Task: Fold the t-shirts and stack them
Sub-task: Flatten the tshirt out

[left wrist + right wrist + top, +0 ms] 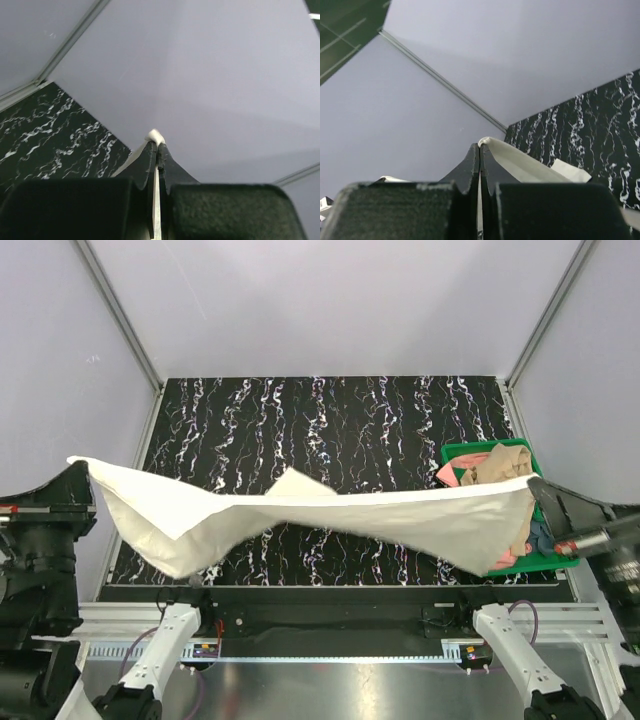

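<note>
At the far left, the left arm (48, 508) reaches in from beyond the bench's (330, 420) left edge. The left jaws are clamped together on one end of the cream t-shirt (300, 512). In the left wrist view the two black fingers (144, 161) meet tip to tip, with a small nub of cream cloth poking out between them against the pale wall.

From that grip the cream t-shirt runs across nearly the full width of the black, white-veined bench, pulled into a long band between the two arms. Its left part is the broadest and hangs down in a loose fold toward the near edge of the bench; I cannot tell whether that fold touches the surface. Near the middle, a small triangular flap rises above the band's upper edge. Further right the cloth narrows, then widens again into a drooping lobe in front of the bin.

The green bin (466, 451) sits at the right side of the bench, partly hidden by the stretched shirt. Crumpled inside it are a tan t-shirt (500, 462) on top, a salmon-pink t-shirt (447, 473) at the left rim, and a grey-blue t-shirt (541, 537) lower down.

At the far right, the right arm (592, 525) comes in over the bin. The right jaws are closed tight on the other end of the cream t-shirt: in the right wrist view the cloth is pinched between the shut fingers (466, 165) and trails off to the right over the bench.
</note>
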